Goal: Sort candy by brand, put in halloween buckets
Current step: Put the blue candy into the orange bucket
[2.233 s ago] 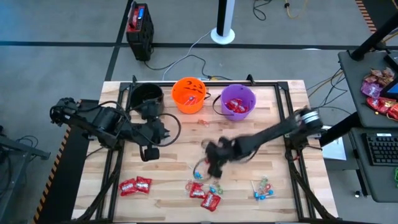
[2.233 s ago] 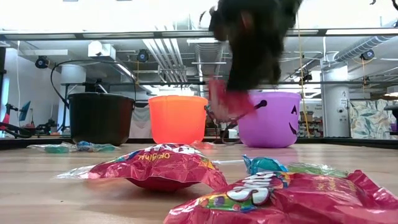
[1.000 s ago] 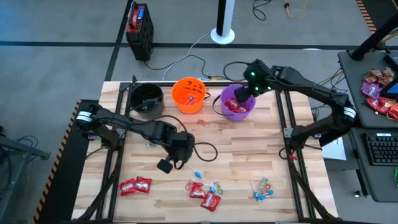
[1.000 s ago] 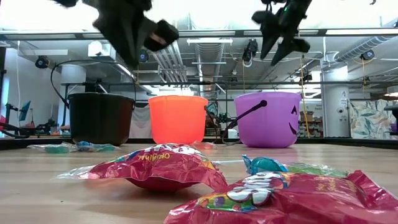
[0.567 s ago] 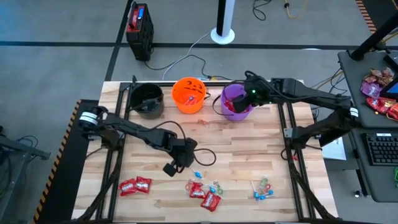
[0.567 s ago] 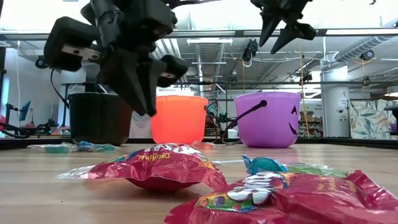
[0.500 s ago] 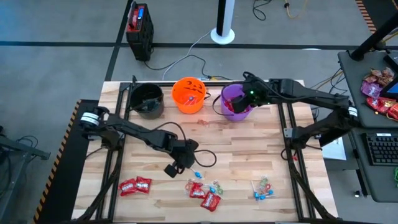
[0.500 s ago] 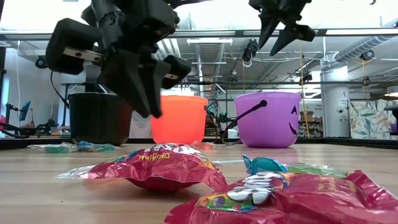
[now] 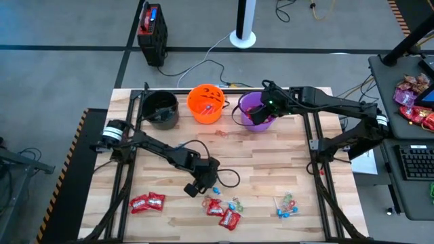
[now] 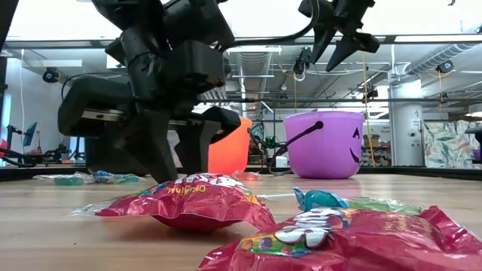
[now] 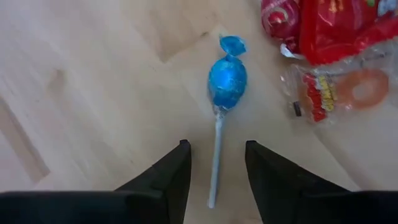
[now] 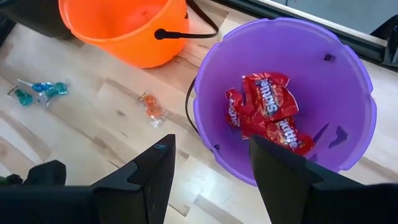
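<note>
The left gripper (image 11: 216,171) is held low over the table (image 9: 285,169), near the front middle, with its fingers (image 11: 173,177) parted on either side of the thin stick of a blue-wrapped lollipop (image 11: 226,81) that lies flat on the wood; the stick is seen between the fingers, but no contact can be made out. Just beside the lollipop, a red packet (image 11: 336,28) and a clear wrapper with an orange ring sweet (image 11: 336,93) are seen. The right gripper (image 12: 208,165) is held open and empty above the purple bucket (image 9: 258,110), in which several red packets (image 12: 267,112) are lying. The orange bucket (image 9: 205,102) is set just beside the purple one, and the black bucket (image 9: 160,108) stands beyond it toward the left, all three along the far edge of the table. Two more red packets (image 9: 148,201) are left at the front left, a mixed cluster of sweets (image 9: 222,209) lies at the front middle, and a small group of lollipops (image 9: 286,205) lies at the front right. A small orange sweet (image 12: 150,106) is seen on the wood near the orange bucket
</note>
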Available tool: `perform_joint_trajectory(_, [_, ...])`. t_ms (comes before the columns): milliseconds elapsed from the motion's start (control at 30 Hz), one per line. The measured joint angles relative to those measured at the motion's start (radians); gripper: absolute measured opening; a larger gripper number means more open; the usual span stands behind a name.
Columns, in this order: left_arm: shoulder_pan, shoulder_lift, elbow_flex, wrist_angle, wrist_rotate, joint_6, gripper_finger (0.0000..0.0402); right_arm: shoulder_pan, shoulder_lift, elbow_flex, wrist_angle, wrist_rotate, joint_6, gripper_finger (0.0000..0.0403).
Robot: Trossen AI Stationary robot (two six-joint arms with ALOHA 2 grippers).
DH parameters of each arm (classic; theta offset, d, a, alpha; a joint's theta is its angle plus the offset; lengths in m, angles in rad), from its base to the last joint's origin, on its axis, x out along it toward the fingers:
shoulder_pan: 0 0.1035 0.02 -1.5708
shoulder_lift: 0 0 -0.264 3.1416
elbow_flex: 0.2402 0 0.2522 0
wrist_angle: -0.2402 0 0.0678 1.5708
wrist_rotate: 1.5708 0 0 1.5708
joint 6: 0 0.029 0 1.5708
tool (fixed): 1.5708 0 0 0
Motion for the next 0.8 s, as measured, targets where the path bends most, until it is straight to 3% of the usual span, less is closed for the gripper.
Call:
perform_joint_trajectory(133, [0.000, 0.023, 0.001, 0.023, -0.007, -0.001, 0.0101, 0.000, 0.000, 0.000, -0.004, 0.000, -0.013, 0.0196])
perform_joint_trajectory(333, [-0.001, 0.049, 0.004, 0.039, -0.012, -0.037, 0.0009, 0.000, 0.000, 0.000, -0.033, 0.002, -0.029, 0.0196])
perform_joint_trajectory(567, [-0.001, 0.006, -0.001, 0.020, -0.031, -0.066, 0.0001, 0.000, 0.000, 0.000, -0.042, 0.002, -0.068, 0.0196])
perform_joint_trajectory(800, [0.015, -0.185, -0.003, -0.046, -0.055, -0.153, 0.0000, 0.000, 0.000, 0.000, -0.044, 0.009, -0.085, 0.0196])
